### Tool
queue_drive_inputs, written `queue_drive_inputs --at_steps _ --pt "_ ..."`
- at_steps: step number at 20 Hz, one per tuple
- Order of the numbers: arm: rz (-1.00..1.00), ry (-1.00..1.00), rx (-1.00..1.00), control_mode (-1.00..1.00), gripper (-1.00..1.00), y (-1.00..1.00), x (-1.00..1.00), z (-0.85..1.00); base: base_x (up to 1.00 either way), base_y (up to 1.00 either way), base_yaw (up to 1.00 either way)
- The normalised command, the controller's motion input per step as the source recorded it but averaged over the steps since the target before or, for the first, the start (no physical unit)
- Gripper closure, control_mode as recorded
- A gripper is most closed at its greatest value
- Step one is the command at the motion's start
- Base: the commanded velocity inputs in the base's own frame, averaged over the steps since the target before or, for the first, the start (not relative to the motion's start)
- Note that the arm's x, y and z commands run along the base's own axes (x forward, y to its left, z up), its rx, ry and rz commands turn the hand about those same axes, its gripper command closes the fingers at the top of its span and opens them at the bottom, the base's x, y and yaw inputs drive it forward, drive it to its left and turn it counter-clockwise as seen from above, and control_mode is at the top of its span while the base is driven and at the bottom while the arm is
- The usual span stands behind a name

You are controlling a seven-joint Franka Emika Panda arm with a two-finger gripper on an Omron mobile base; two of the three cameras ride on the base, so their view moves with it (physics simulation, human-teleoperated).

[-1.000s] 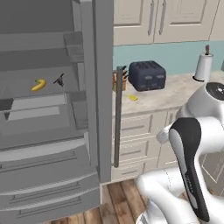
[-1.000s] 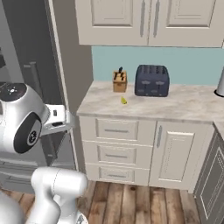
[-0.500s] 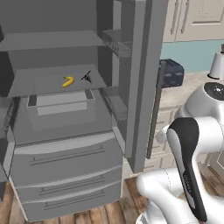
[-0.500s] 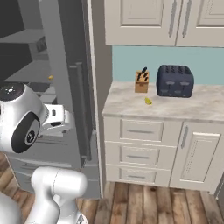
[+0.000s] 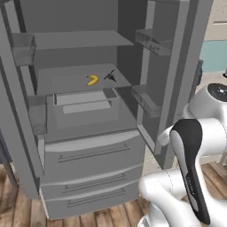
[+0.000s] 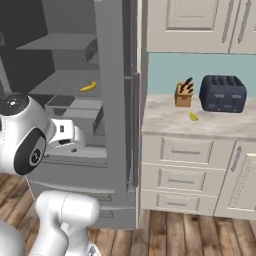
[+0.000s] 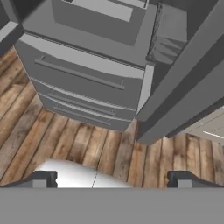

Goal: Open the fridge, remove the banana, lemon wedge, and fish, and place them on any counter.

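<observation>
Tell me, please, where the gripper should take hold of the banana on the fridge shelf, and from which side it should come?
Probably across the middle of the banana, where the curve is thickest. It lies flat on the shelf, and another shelf close above blocks a top approach. Come in level from the open front, keeping the fingers left of the fish beside it.

I can read no text, label, brand, number or sign anywhere. My white arm's black forearm panel [image 5: 191,170] carries a faint pale marking, too blurred to make out. The tall grey fridge [image 5: 84,150] and dark blue toaster [image 6: 222,93] have plain, unmarked surfaces.
</observation>
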Motion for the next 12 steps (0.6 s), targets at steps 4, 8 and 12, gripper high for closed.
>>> queue_drive_inputs --at_steps 4,8,12 --pt "0.0 0.0 0.0 1.0 -1.0 0.0 0.0 0.0 0.3 0.43 0.0" --pt "0.0 0.0 0.0 1.0 -1.0 0.0 0.0 0.0 0.5 0.28 0.0" --pt "0.0 0.0 0.0 1.0 -1.0 0.0 0.0 0.0 0.72 0.05 0.0"
